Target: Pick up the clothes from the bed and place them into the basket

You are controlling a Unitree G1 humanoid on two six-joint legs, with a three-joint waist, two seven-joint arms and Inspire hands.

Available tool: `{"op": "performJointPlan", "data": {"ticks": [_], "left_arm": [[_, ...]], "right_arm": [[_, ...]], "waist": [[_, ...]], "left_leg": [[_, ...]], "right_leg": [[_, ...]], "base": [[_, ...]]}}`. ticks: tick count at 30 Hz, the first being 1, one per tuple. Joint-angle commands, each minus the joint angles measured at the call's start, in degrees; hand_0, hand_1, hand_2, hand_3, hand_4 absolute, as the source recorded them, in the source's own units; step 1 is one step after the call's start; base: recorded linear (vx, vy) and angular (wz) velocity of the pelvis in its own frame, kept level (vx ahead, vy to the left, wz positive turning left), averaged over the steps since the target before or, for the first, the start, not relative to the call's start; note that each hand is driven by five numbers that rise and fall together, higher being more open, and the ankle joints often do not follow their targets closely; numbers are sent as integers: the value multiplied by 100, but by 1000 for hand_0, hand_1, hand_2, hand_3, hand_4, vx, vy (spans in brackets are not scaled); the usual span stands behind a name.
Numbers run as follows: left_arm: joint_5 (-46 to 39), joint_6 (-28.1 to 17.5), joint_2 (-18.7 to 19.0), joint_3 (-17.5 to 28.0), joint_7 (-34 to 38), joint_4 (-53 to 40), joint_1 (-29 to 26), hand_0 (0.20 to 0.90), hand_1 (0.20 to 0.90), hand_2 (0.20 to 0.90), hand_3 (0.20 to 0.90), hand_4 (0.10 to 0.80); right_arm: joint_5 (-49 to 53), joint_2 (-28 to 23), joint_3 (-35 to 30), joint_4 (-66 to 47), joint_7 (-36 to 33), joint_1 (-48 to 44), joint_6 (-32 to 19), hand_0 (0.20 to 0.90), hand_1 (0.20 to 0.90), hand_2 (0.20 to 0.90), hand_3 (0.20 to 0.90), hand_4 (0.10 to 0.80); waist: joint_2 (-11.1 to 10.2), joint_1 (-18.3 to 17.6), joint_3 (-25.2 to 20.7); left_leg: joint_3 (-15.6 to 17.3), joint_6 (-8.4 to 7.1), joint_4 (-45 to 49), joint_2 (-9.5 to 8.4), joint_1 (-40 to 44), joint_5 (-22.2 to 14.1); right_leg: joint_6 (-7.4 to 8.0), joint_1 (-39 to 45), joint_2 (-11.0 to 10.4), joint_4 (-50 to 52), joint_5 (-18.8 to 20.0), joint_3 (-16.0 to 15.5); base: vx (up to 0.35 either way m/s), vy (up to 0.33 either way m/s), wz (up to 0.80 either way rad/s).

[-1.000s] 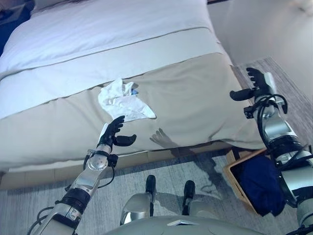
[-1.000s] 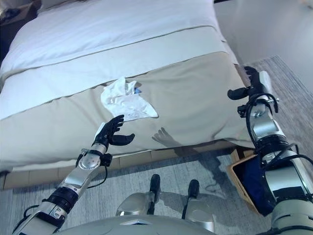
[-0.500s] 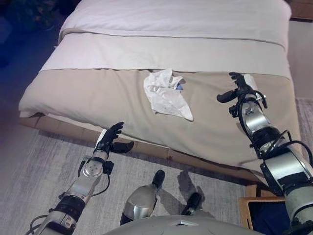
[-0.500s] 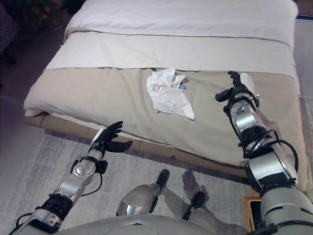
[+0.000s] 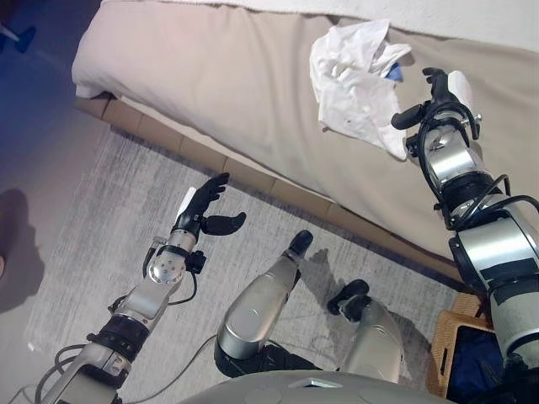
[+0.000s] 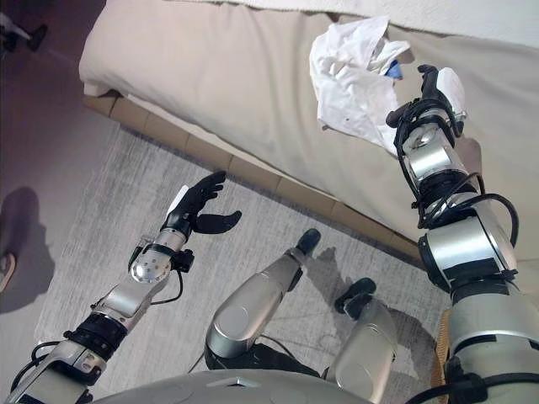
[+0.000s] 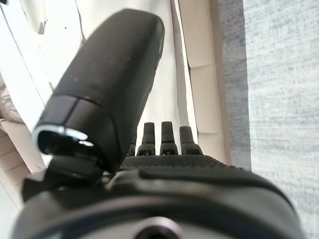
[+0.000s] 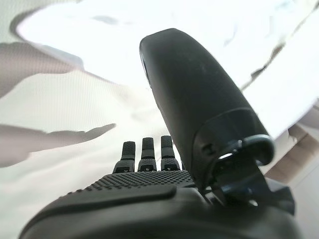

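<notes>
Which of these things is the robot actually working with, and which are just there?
Part of the job:
- white clothes, crumpled on the bed
- wicker basket, at the lower right edge, dark cloth inside
- right hand, open, beside the clothes
- left hand, open, over the rug

Just there:
- grey rug
- small blue item by the clothes

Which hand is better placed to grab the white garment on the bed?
The right hand. It hovers open over the bed, just beside the white garment. The left hand is open too, but over the rug, well short of the garment.
</notes>
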Motion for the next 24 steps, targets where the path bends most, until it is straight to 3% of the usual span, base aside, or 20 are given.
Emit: {"op": "performJointPlan", "data": {"ticks": [1,24], "left_arm": [[-176,-644,247,254,281,-898,65,900,900,900,900,800],[-197,-1102,396,114,720,-1719,605,900,900,900,900,800]], "right_arm": [[-88,-458,510,-489,-557,-940,-69,900,900,900,900,800],[319,-759,946,-432,-477,-1587,317,900,900,900,900,800]], "waist": [[55,-26,-183],[269,130,-183]], "left_leg": [[760,375,1190,99,-611,-1139],[709,557,2475,-39,-2446,-1444]], "right_leg": [[-324,-410,406,515,97,113],[-442,-2364,430,1821,-234,400]], "base": [[23,50,10],[34,18,2]]}}
